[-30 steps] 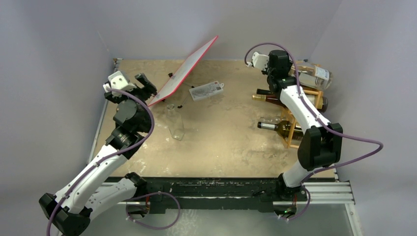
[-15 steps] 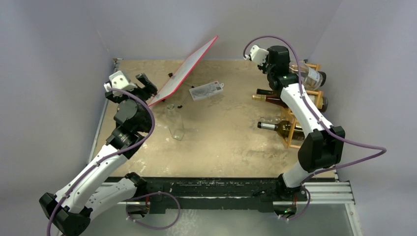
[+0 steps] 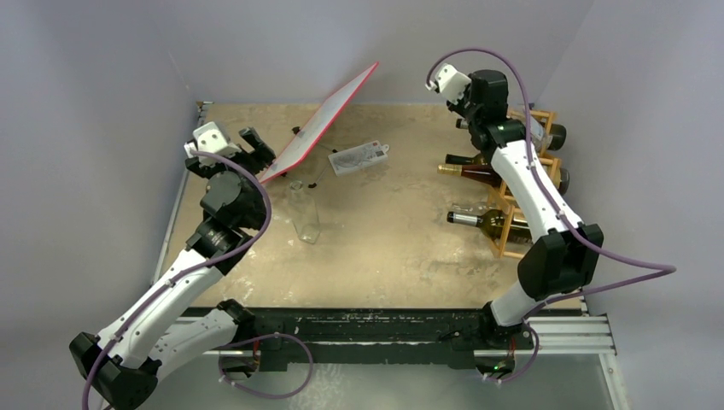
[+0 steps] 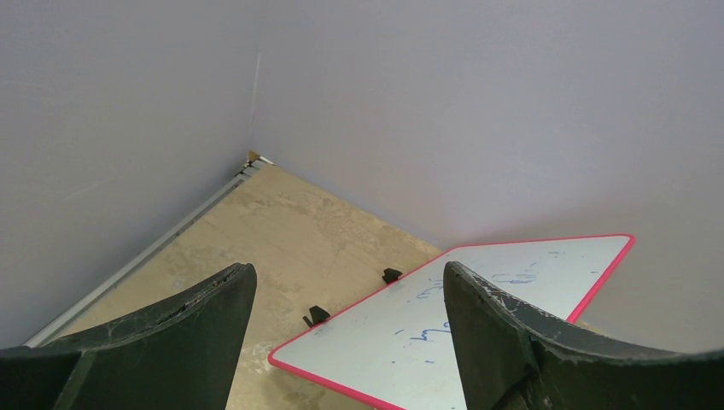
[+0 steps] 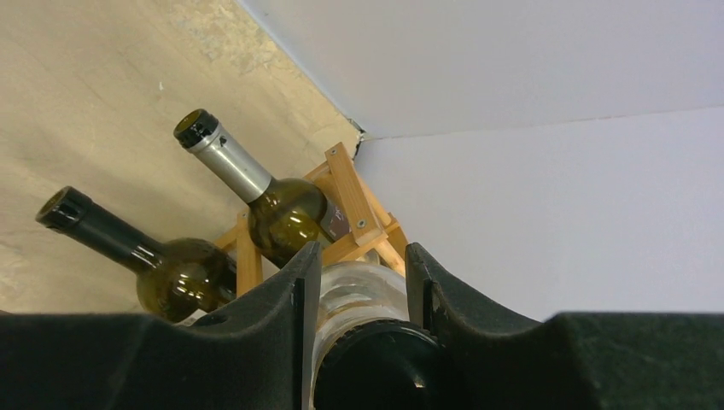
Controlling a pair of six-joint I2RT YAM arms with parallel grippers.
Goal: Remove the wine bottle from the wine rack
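The wine rack of light wooden bars stands at the table's right edge. In the right wrist view its bars hold two dark green bottles, necks pointing left. My right gripper is shut on the neck of a clear wine bottle above the rack's top. The right wrist view shows the gripper clamping the clear neck just behind its black cap. Whether the bottle touches the rack cannot be told. My left gripper is open and empty at the far left, also in its wrist view.
A red-edged whiteboard leans tilted at the back centre, right by the left gripper, and shows in the left wrist view. A clear glass stands mid-table. A white card lies behind it. Walls close in on the left, the back and the right.
My right wrist has risen and turned, moving slightly toward the back. The clear bottle has swung with it, its body now mostly hidden behind the arm. The left arm has barely moved.
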